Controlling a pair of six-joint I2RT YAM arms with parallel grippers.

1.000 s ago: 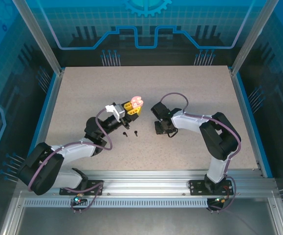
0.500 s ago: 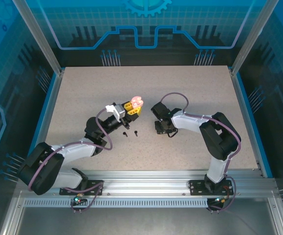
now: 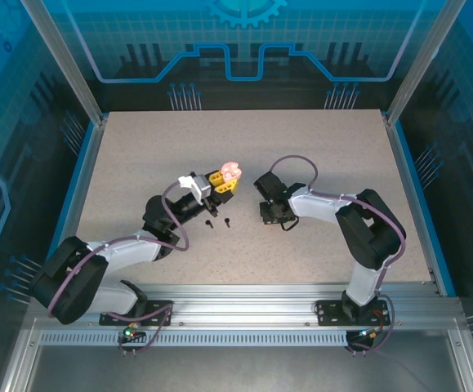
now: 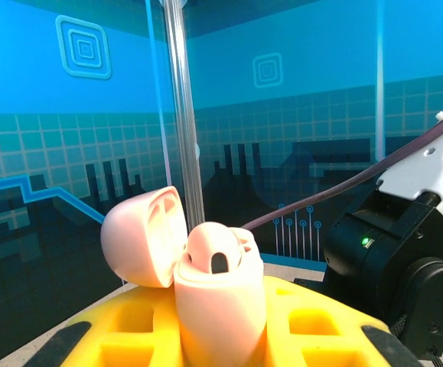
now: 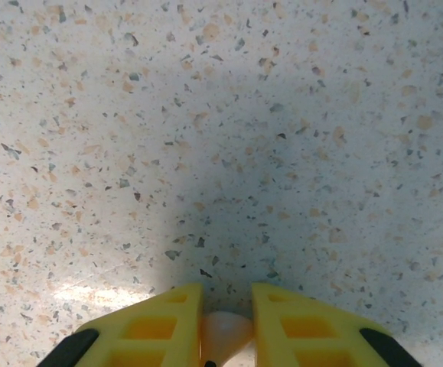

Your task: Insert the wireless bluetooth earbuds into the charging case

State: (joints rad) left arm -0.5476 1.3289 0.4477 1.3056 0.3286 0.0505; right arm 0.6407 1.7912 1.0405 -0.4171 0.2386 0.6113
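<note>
My left gripper [image 3: 220, 181] is shut on a pale pink charging case [image 4: 221, 298] and holds it upright above the table. Its lid [image 4: 141, 237] is swung open to the left. One pale pink earbud [image 4: 215, 251] sits in the case's near socket. The case shows from above as a pink spot [image 3: 230, 170]. My right gripper [image 3: 269, 216] points straight down at the table, to the right of the case. Its yellow fingers [image 5: 156, 325] press both sides of a second pale pink earbud [image 5: 227, 330]. Two black earbuds [image 3: 209, 222] [image 3: 226, 220] lie on the table below the left gripper.
The speckled tabletop [image 3: 326, 155] is bounded by a blue rim and printed blue and black walls. In the left wrist view, the right arm's black wrist [image 4: 405, 260] and its purple cable [image 4: 336, 187] stand close on the right.
The right gripper's jaws have narrowed onto the pink earbud on the table. Both arms have barely shifted, and the left still holds the open case.
</note>
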